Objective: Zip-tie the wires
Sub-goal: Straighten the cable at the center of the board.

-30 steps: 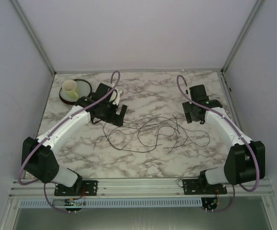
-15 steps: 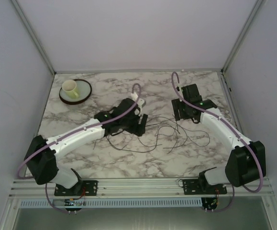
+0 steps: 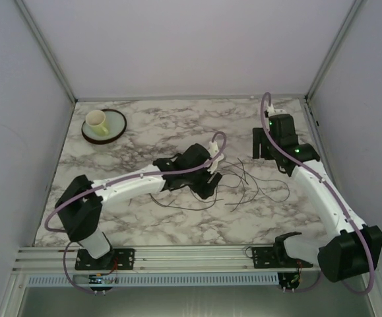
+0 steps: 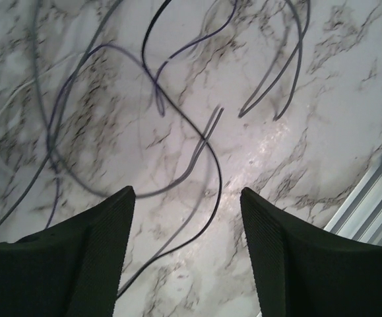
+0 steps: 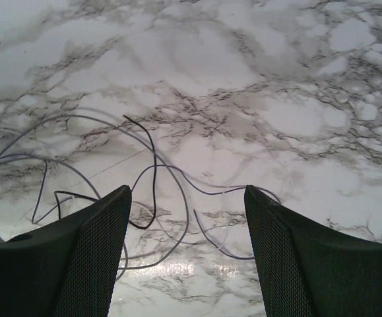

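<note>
The wires [image 4: 206,137] are lying in loose loops on the marble table [image 3: 144,125], right of centre. The left gripper [image 4: 187,198] is hovering over them, jaws apart, gripping nothing. The right gripper [image 5: 187,195] is hanging open near their far edge.

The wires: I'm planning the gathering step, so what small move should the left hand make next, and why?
Probably lower the left hand straight down and close. In the left wrist view its fingers stand apart, holding nothing, and several wires cross on the marble table right between them, so a short descent should catch a few at once.
</note>
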You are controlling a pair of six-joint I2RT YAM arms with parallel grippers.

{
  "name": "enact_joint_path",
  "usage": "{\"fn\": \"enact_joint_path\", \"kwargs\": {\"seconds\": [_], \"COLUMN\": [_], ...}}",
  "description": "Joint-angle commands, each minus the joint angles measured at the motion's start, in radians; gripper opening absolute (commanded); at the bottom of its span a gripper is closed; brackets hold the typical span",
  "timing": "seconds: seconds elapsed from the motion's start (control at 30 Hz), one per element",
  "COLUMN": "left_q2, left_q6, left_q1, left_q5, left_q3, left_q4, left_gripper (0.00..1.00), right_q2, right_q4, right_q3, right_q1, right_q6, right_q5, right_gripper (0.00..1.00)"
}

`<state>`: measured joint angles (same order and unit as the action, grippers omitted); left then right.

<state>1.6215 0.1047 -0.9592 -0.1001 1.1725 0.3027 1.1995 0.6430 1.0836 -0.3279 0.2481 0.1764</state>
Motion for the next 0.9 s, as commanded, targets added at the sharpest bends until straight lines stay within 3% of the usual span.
{"fn": "enact_joint_path", "kwargs": {"seconds": [0.0,0.27,0.87], "left_q2": [0.094,0.193,0.342], "left_q6": [-0.045,-0.062,-0.088], "left_q1": [-0.008,-0.024,-0.062], "left_q5": [-0.096,-0.148,-0.146], "left_q3": [0.055,0.104,0.204], "left_q4": [-0.068,-0.076,-0.076], "left_gripper": [0.63,0.48,0.34], "right_q2": [-0.042,-0.064,-0.063], "right_q4": [-0.021,-0.009,-0.009], "right_q3": [0.011,-0.008,-0.034], "right_q1": [0.029,0.072,0.093], "right_q6": [0.033,0.02,0.009], "right_q5": [0.028,0.033,0.035], "right_gripper": [0.69,0.69,0.69]}}
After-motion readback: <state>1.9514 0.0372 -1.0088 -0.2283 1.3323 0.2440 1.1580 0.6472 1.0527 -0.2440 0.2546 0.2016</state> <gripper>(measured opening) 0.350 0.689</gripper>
